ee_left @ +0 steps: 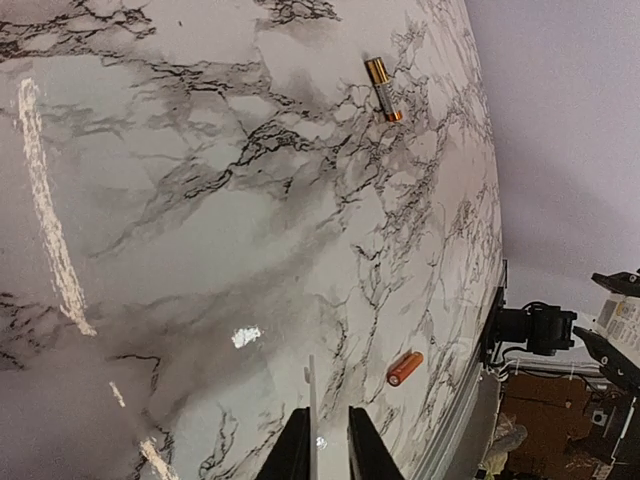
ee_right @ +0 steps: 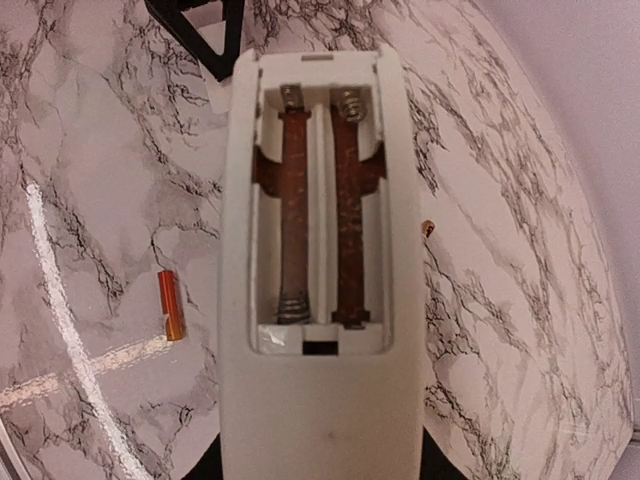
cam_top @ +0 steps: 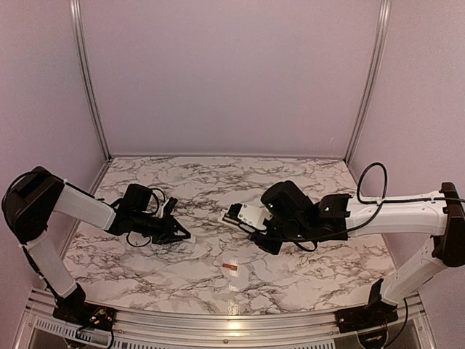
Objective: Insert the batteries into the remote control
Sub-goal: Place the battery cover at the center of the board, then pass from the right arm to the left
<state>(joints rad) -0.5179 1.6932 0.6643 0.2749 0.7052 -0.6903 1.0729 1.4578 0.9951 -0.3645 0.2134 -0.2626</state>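
My right claw (cam_top: 265, 220) grips the one remote control (ee_right: 320, 400), its two battery bays (ee_right: 294, 210) empty. Two batteries lie on the worktop (cam_top: 182, 182): one battery (cam_top: 232, 267) near-centre, the other battery (ee_left: 383, 89) well apart. On my left claw (ee_left: 328, 420) the fingers are a little apart; I cannot tell whether they hold anything.

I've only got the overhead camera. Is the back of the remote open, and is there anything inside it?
Observer: It's open. The right wrist view shows the remote with its cover off, both slots empty and the springs bare.
Operator: I count one battery loose. Any more?
Observer: Yes. The left wrist view shows two on the table: an orange battery close to that camera and a gold-and-black battery well beyond it.
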